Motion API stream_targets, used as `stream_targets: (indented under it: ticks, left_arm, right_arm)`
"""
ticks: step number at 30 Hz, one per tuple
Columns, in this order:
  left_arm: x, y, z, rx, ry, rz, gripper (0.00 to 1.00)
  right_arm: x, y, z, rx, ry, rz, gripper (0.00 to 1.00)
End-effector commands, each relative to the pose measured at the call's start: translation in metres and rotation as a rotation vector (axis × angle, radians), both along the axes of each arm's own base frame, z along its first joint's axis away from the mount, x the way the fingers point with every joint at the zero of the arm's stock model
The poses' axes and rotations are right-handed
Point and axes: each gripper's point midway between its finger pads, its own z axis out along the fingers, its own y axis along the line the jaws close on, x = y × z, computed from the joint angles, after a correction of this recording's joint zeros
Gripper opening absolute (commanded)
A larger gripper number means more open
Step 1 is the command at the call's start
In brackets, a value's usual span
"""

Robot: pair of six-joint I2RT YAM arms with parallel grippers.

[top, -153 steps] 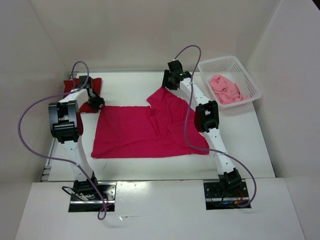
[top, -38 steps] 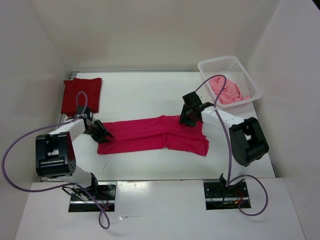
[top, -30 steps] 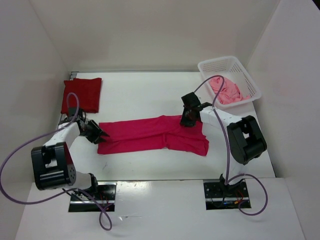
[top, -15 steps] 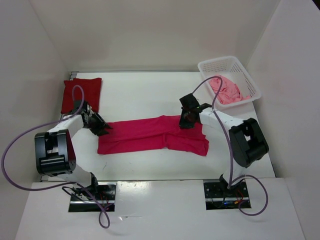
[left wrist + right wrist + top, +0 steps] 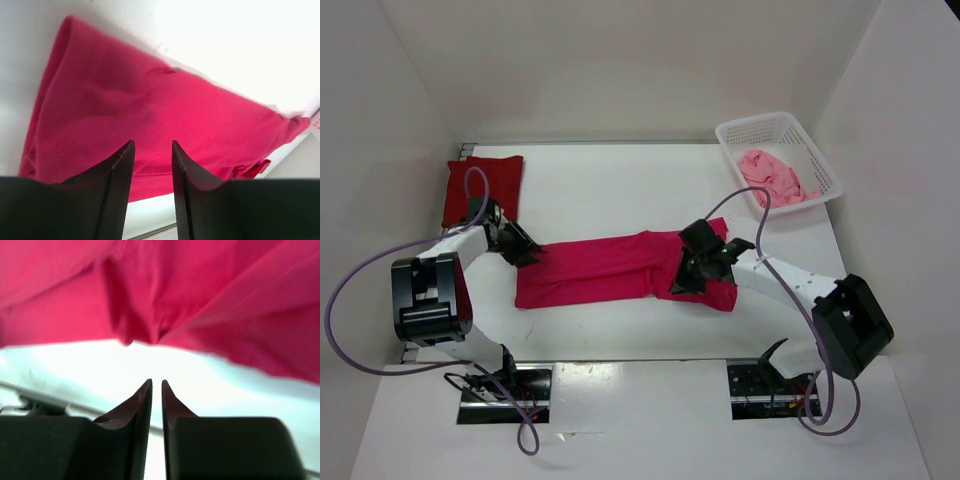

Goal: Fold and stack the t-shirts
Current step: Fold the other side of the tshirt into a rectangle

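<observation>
The bright magenta-pink t-shirt lies folded into a long strip across the table's middle. My left gripper hovers at the strip's left end, open, with nothing between its fingers; in the left wrist view that gripper looks along the magenta-pink cloth. My right gripper is low over the strip's right part near its front edge. Its jaws stand a narrow gap apart and empty, with the cloth just beyond. The dark red t-shirt lies folded at the back left. The pale pink t-shirt lies crumpled in the basket.
The white lattice basket stands at the back right corner. White walls close in the table on three sides. Purple cables loop from both arms; the left one hangs past the table's left edge.
The right gripper moved from the strip's back edge toward its front edge, its elbow swinging out to the near right; its jaws shut and parted slightly. The left gripper shifted toward the front, then slightly back.
</observation>
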Motion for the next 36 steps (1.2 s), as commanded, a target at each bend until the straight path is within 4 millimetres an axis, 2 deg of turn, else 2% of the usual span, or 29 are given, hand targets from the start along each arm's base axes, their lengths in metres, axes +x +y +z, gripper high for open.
stream_targets:
  ticks: [1, 2, 3, 4, 5, 6, 7, 8, 9, 11, 12, 13, 16, 20, 21, 24, 26, 27, 29, 30, 33, 36]
  left_arm:
    - [0.02, -0.007, 0.021, -0.022, -0.084, -0.027, 0.43]
    - [0.018, -0.01, 0.024, -0.022, -0.085, -0.036, 0.43]
    - [0.021, -0.01, 0.027, -0.02, -0.094, -0.036, 0.43]
    - [0.021, -0.013, 0.029, -0.01, -0.102, -0.045, 0.43]
    - [0.02, -0.021, 0.029, -0.015, -0.098, -0.062, 0.43]
    - [0.019, -0.025, 0.028, -0.005, -0.097, -0.072, 0.43]
    - [0.019, -0.034, 0.028, 0.005, -0.104, -0.099, 0.43]
    - [0.018, -0.039, 0.028, 0.004, -0.104, -0.112, 0.43]
    - [0.018, -0.043, 0.028, 0.0, -0.101, -0.116, 0.43]
    - [0.017, -0.051, 0.025, -0.002, -0.098, -0.142, 0.43]
    - [0.019, -0.051, 0.022, -0.002, -0.098, -0.142, 0.43]
    - [0.018, -0.055, 0.022, -0.003, -0.098, -0.151, 0.43]
    - [0.018, -0.058, 0.017, -0.004, -0.088, -0.16, 0.43]
    - [0.017, -0.059, 0.005, 0.002, -0.065, -0.165, 0.43]
    - [0.016, -0.059, 0.0, 0.001, -0.05, -0.165, 0.43]
    - [0.017, -0.057, -0.008, -0.01, -0.031, -0.159, 0.43]
    - [0.015, -0.056, -0.012, -0.022, -0.023, -0.155, 0.43]
    - [0.016, -0.053, -0.012, -0.022, -0.023, -0.145, 0.43]
    - [0.018, -0.054, -0.011, -0.03, -0.033, -0.149, 0.43]
    - [0.018, -0.054, -0.011, -0.03, -0.033, -0.149, 0.43]
    - [0.021, -0.053, -0.005, -0.045, -0.055, -0.149, 0.43]
    - [0.02, -0.057, -0.002, -0.068, -0.064, -0.152, 0.43]
  right_arm:
    - [-0.004, 0.01, 0.031, 0.081, -0.033, -0.028, 0.21]
    - [0.0, 0.001, 0.031, 0.037, -0.049, -0.023, 0.22]
    - [0.014, -0.002, 0.047, 0.034, -0.104, -0.035, 0.22]
    - [0.024, -0.008, 0.049, 0.016, -0.129, -0.045, 0.22]
    - [0.036, -0.014, 0.052, 0.004, -0.158, -0.037, 0.18]
    - [0.058, -0.027, 0.057, 0.001, -0.186, -0.086, 0.14]
    - [0.071, -0.036, 0.046, -0.04, -0.184, -0.109, 0.07]
    - [0.09, -0.045, 0.05, -0.059, -0.211, -0.123, 0.04]
    - [0.1, -0.047, 0.035, -0.096, -0.189, -0.119, 0.03]
    - [0.116, -0.052, 0.028, -0.15, -0.197, -0.099, 0.0]
    - [0.119, -0.051, 0.012, -0.175, -0.162, -0.082, 0.0]
    - [0.124, -0.059, 0.007, -0.216, -0.16, -0.094, 0.0]
    - [0.129, -0.064, -0.005, -0.245, -0.143, -0.097, 0.0]
    - [0.117, -0.069, -0.02, -0.268, -0.095, -0.09, 0.0]
    - [0.118, -0.069, -0.016, -0.264, -0.103, -0.091, 0.0]
    - [0.097, -0.078, -0.03, -0.294, -0.042, -0.081, 0.0]
    - [0.085, -0.076, -0.029, -0.269, -0.023, -0.067, 0.0]
    - [0.073, -0.079, -0.034, -0.27, 0.013, -0.068, 0.0]
    - [0.061, -0.077, -0.029, -0.231, 0.016, -0.054, 0.0]
    - [0.046, -0.083, -0.034, -0.25, 0.058, -0.049, 0.0]
    - [0.029, -0.081, -0.024, -0.228, 0.089, -0.05, 0.0]
    - [0.014, -0.073, -0.004, -0.179, 0.091, -0.049, 0.0]
